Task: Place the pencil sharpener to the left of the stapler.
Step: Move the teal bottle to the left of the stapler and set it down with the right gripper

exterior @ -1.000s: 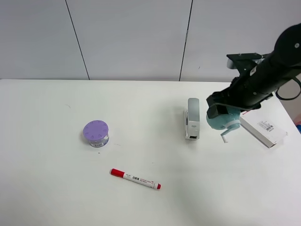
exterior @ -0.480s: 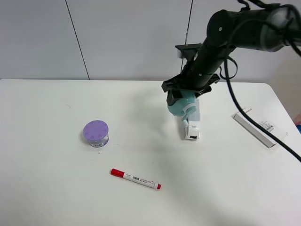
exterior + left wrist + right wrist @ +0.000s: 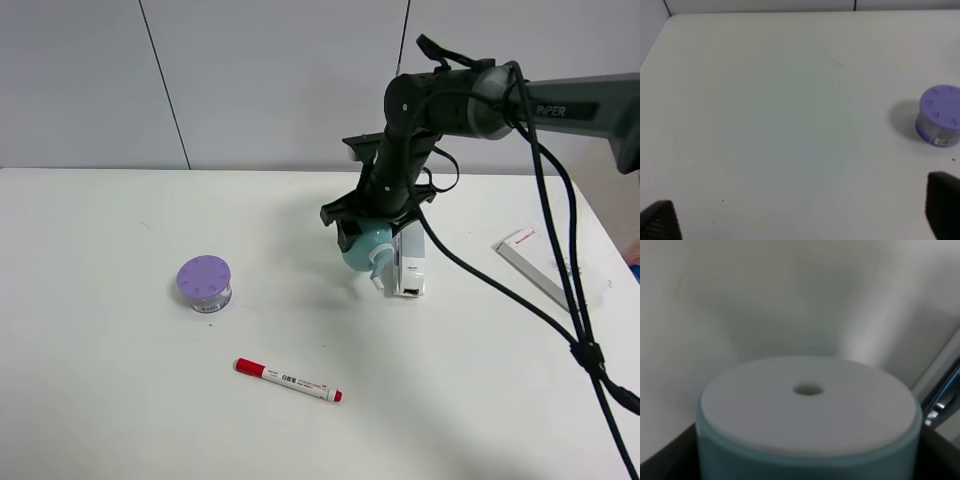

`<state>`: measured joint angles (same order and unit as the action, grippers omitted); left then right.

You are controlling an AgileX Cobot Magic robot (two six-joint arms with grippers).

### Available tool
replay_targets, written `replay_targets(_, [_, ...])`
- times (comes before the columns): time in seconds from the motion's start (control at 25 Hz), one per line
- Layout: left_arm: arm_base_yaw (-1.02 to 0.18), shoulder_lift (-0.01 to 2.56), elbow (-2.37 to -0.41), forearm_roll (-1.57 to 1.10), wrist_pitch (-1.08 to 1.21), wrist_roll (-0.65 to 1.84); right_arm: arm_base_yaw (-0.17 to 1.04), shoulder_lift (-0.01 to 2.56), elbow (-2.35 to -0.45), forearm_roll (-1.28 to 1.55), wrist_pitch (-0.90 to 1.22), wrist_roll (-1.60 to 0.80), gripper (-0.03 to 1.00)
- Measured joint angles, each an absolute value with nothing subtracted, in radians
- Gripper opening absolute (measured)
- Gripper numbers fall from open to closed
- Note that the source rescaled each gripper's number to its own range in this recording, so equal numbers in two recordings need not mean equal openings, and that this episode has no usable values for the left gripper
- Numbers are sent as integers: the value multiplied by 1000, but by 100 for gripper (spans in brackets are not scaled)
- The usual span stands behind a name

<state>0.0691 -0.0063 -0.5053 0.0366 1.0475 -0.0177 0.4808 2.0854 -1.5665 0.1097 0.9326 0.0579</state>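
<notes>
My right gripper [image 3: 362,228] is shut on the mint-teal pencil sharpener [image 3: 363,246], which hangs just above the table with its small white crank [image 3: 376,279] pointing down toward the front. The sharpener sits right beside the left side of the white and grey stapler [image 3: 409,263], which lies lengthwise on the table. In the right wrist view the sharpener's white face [image 3: 808,400] with a small hole fills the frame between my fingers, and a piece of the stapler [image 3: 940,390] shows at the edge. My left gripper [image 3: 800,220] is open over bare table, far from both.
A purple round container [image 3: 204,283] stands at the left of the table and also shows as the purple container [image 3: 939,115] in the left wrist view. A red marker [image 3: 288,380] lies near the front. A flat white box [image 3: 545,268] lies at the right, behind the arm's cables.
The right arm has swung left across the stapler, carrying the sharpener from the stapler's right side to its left side and lower toward the table.
</notes>
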Motion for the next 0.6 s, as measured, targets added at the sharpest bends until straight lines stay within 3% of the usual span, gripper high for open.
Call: replay_targets(0.6, [69, -6, -505, 37, 1048, -18, 499, 2098, -1574, 59, 911, 65, 0])
